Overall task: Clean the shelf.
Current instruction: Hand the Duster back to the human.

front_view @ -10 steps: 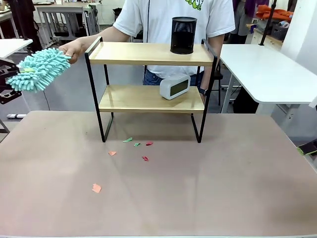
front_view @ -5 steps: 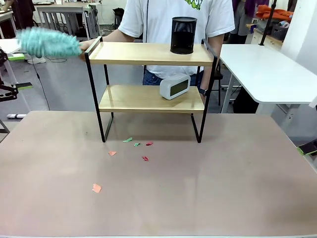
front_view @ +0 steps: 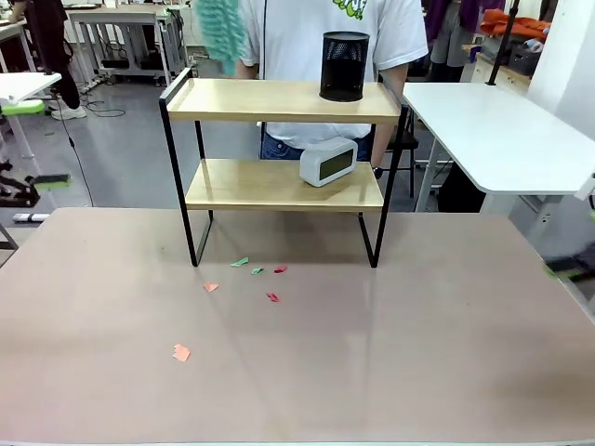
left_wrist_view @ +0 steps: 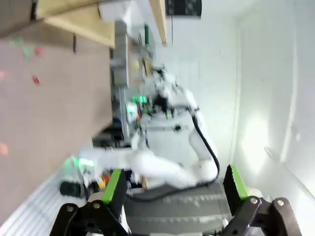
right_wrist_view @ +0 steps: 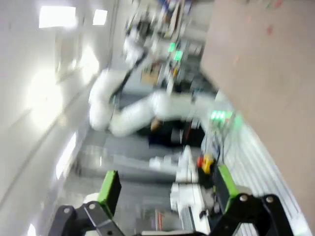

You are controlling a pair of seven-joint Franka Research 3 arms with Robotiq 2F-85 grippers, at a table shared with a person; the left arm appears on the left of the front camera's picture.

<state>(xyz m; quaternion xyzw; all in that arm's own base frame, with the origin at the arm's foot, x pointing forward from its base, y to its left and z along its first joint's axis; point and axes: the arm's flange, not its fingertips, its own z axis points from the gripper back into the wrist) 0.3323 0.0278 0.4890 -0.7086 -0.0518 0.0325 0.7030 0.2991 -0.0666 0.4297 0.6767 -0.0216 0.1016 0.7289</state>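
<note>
Currently, front view: shelf (front_view: 279,102) stands at the far side of the brown table (front_view: 418,353), black mesh cup (front_view: 345,65) on the top board, white clock (front_view: 328,162) on the lower board near its right end. Person behind the shelf holds a teal duster (front_view: 220,30) up above the top board's left end, blurred, so moving. Paper scraps (front_view: 257,271) lie on the table just in front of the shelf legs. Risk: a sweep across the top board could knock the cup over or off the right end; a pass on the lower board could shove the clock off. Dust or bits pushed off would add to the scraps.

Left wrist view: left gripper (left_wrist_view: 172,184) spread wide, nothing between the green pads (left_wrist_view: 114,186). Picture is smeared, so the arm looks in motion; risk of clipping the other arm seen beyond it.

Right wrist view: right gripper (right_wrist_view: 165,189) also spread, empty, equally blurred. Same collision risk; table edge close by.
</note>
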